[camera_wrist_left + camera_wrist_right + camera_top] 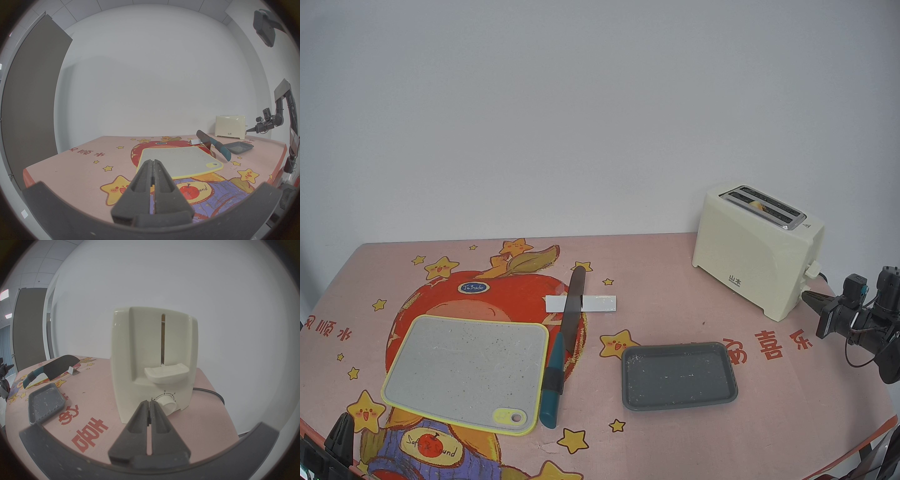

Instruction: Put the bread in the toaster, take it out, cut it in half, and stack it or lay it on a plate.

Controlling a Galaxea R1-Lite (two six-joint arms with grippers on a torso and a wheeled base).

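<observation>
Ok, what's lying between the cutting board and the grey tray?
In the head view, a knife lies between the cutting board and the grey tray, close beside the board's edge.

Toaster [759, 250] at far right of table [675, 269], bread [757, 205] low in one slot. Right gripper [809, 297] just beside its lever end. Knife [562, 350] propped on white rest [600, 304], between cutting board [465, 372] and grey plate [678, 375].

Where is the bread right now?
The bread sits in the toaster, at the table's far right in the head view, beyond the tray.
</observation>
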